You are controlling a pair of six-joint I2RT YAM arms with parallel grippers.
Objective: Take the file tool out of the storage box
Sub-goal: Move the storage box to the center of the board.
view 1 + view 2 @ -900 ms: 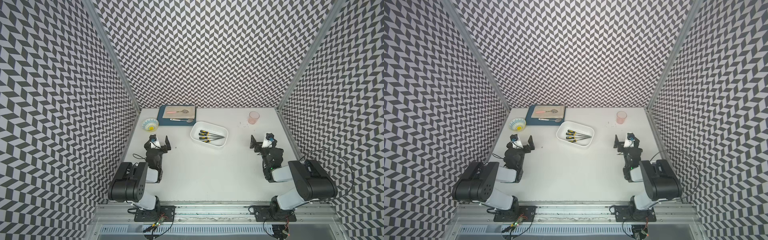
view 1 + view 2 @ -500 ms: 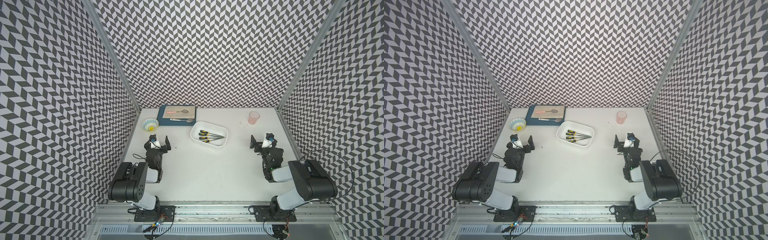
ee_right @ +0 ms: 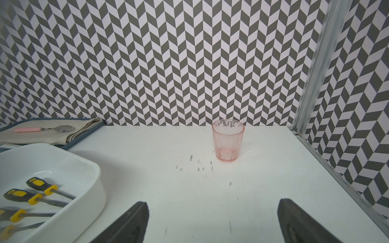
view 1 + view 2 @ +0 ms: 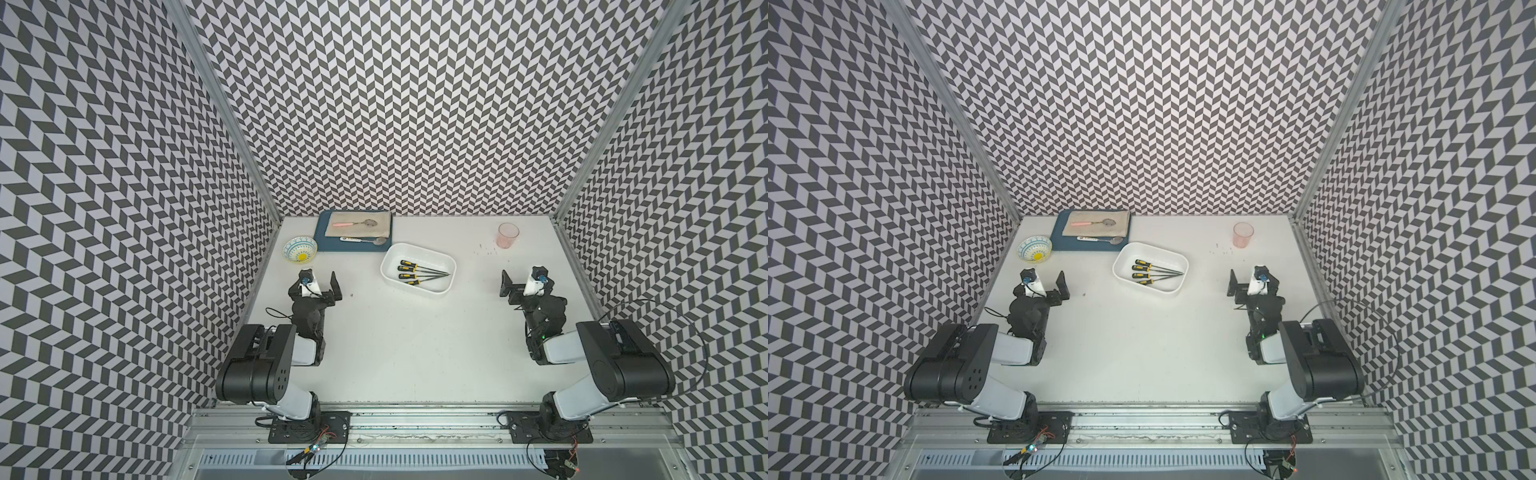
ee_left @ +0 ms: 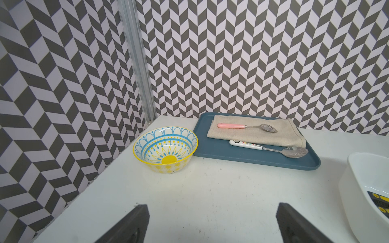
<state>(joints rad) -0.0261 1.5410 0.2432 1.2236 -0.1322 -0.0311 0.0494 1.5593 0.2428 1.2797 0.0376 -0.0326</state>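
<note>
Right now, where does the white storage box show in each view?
In a top view: storage box mid-table toward the back, near the dark blue tray.
In a top view: storage box in the same spot, shifted slightly picture-left.
Left wrist: only one end, cropped at the frame edge.
Right wrist: a frame corner, files inside.
Shared landmark: the dark blue tray, in all four.
</note>
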